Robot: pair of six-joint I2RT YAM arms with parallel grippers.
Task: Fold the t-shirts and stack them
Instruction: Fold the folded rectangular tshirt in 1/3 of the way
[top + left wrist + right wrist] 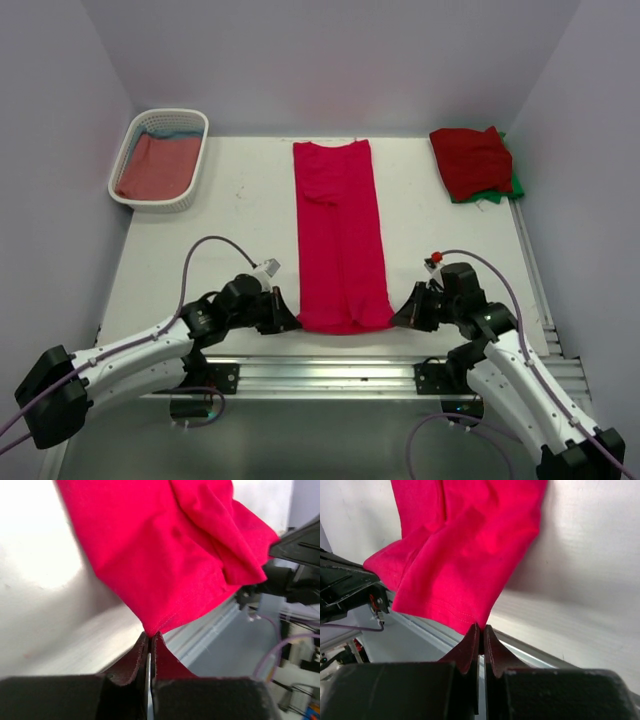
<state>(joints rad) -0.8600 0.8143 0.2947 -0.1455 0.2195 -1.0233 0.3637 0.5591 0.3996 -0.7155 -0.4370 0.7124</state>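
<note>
A bright crimson t-shirt (340,230) lies folded into a long narrow strip down the middle of the table. My left gripper (290,322) is shut on its near left corner (152,627). My right gripper (402,318) is shut on its near right corner (481,622). Both corners are pinched at the fingertips, close to the table's near edge. A folded darker red t-shirt (470,160) lies on a green t-shirt (515,187) at the back right. A dusty-red t-shirt (155,165) lies in the basket over a blue one (175,130).
A white slatted basket (196,170) stands at the back left. A metal rail (330,375) runs along the near edge between the arm bases. Grey walls close in the table on the left, the back and the right.
</note>
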